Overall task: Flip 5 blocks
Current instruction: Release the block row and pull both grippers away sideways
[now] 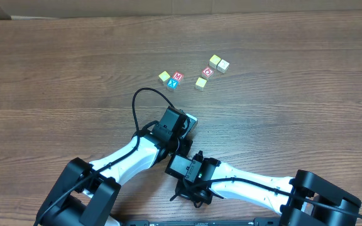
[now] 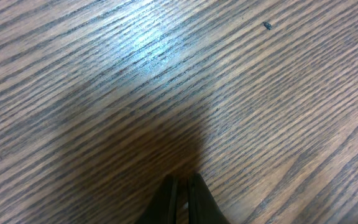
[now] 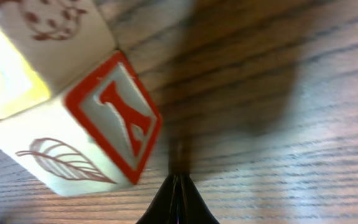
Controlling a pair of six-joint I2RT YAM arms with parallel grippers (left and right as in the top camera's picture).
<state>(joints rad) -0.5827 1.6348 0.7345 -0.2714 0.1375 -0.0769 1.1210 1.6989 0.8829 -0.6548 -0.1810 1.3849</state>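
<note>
- The wood-grain table point(image 1: 55, 63) carries everything; no brand or label can be read on it.
- The left claw point(image 2: 180, 193) is closed with nothing between its fingers, tips pressed together over bare table. A small dark speck point(image 2: 267, 25) lies well ahead of it, to its right.
- The right claw point(image 3: 178, 193) is also closed and empty, its tips meeting in a point.
- Just ahead and left of the right claw sits a red-framed block point(image 3: 114, 118). Its red letter is turned sideways, and whether it is an A or a Y I cannot tell. A leaf outline is drawn on its neighbouring cream face.
- A second block point(image 3: 48, 31) touches it on the far side, showing a red sketch and a yellow face.
- From overhead, seven loose blocks point(image 1: 200, 83) lie well beyond both claws. One reads a red M point(image 1: 177, 76), one a blue X point(image 1: 173, 84) touching it, and one a red O point(image 1: 207, 71).
</note>
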